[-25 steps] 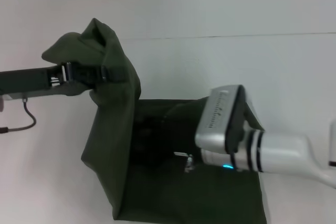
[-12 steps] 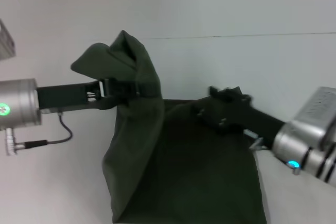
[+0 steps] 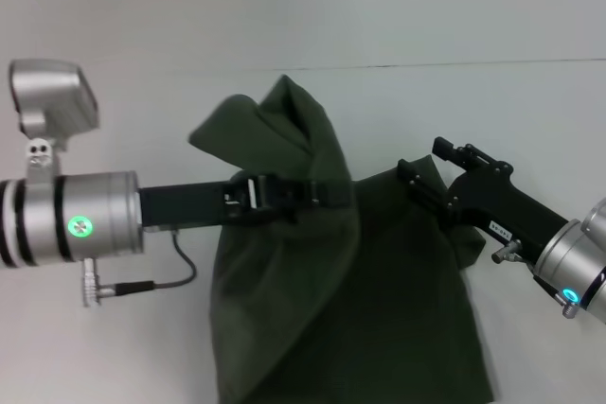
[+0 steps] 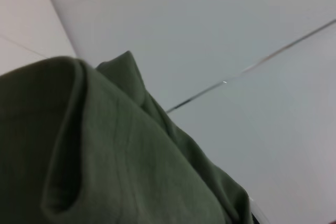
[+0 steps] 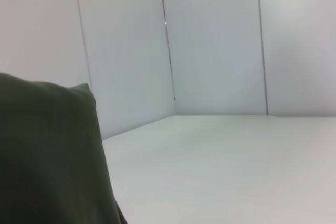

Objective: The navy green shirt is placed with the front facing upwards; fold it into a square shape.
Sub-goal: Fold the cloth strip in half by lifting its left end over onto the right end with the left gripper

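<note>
1. White table (image 3: 114, 347) spreads below, pale wall behind.
2. Shirt (image 3: 379, 328) lies nearest, lower half flat on the table.
3. Left gripper (image 3: 327, 193) clamps a raised fold, cloth bunched above it.
4. Right gripper (image 3: 421, 186) is at the shirt's far right edge, jaws open.

head: high, looking down | wrists: close, low over table (image 5: 236, 156) | shared: shirt (image 3: 312, 309)

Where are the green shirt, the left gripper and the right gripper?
Navy green shirt (image 3: 379, 300), head view, lower flat panel.
Left gripper (image 3: 331, 193), head view, fingertips clamped on lifted fabric.
Right gripper (image 3: 417, 182), head view, fingertips at shirt's edge.
</note>
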Controlling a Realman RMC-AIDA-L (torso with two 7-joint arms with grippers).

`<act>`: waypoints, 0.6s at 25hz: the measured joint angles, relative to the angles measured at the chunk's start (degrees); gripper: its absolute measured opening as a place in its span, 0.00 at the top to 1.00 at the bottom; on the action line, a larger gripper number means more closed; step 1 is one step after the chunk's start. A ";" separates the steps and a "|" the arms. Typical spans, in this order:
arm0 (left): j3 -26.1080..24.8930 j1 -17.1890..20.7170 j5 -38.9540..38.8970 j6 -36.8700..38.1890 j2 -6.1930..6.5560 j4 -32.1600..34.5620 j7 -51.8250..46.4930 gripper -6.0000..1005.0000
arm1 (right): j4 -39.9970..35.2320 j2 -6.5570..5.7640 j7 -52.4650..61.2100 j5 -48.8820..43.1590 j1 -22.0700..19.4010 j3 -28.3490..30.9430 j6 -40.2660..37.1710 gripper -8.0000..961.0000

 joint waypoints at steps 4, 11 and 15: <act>0.44 -0.75 -1.03 -1.45 -0.01 -4.34 2.49 0.93 | -0.04 0.00 -0.56 -0.03 -0.43 0.26 -0.11 0.28; 0.69 -1.58 -2.48 -3.89 -0.14 -9.01 6.10 0.93 | -0.07 0.00 -0.60 -0.07 -0.85 0.32 -0.33 0.28; 0.69 -1.93 -2.96 -4.46 -0.17 -11.41 7.99 0.93 | -0.07 0.00 -0.67 -0.07 -1.12 1.43 -0.96 0.28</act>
